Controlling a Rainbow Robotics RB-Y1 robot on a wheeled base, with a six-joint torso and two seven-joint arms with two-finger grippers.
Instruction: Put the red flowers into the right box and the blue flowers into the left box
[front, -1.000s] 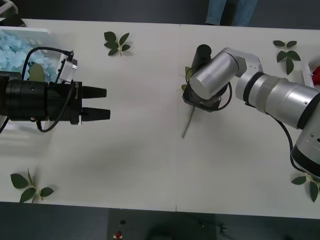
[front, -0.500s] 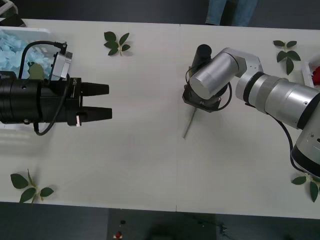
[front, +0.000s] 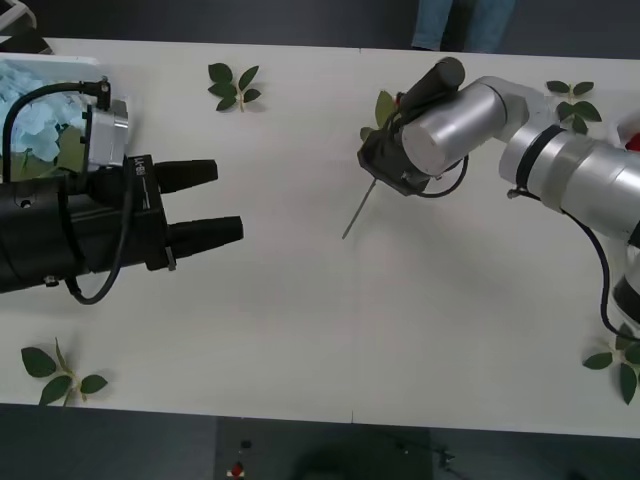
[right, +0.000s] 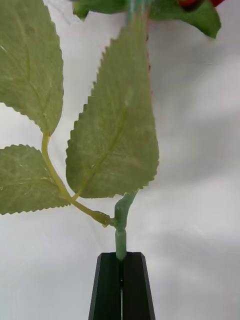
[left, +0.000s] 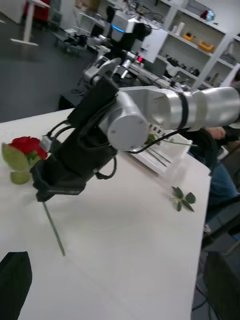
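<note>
While its black fingers (right: 121, 287) press together on the green stem of a red rose (left: 27, 148), the right gripper (front: 378, 172) hangs over the middle of the white counter (front: 330, 320), its silver arm reaching in from the robot's right with the wrist bent down and toward the centre. The jaws are clamped flat on the stem just below a fork of three serrated leaves (right: 112, 135), and the free end of the stem (front: 356, 214) slants down from the gripper toward the counter top; whether its tip touches the surface cannot be told. In the left wrist view the deep-red bloom sits at the left side of the black gripper body, level with it.

Nearer the robot's left, the left gripper (front: 207, 202) stretches out level above the counter on a thick black forearm, its two black fingers pointing toward the right arm with a clear gap between them and nothing held. Behind that forearm, at the counter's far left corner, pale blue flowers (front: 30, 120) lie inside the left box (front: 60, 64). Loose green leaf sprigs (front: 234, 86) are scattered at the far edge, the near-left corner and the right side of the counter.
</note>
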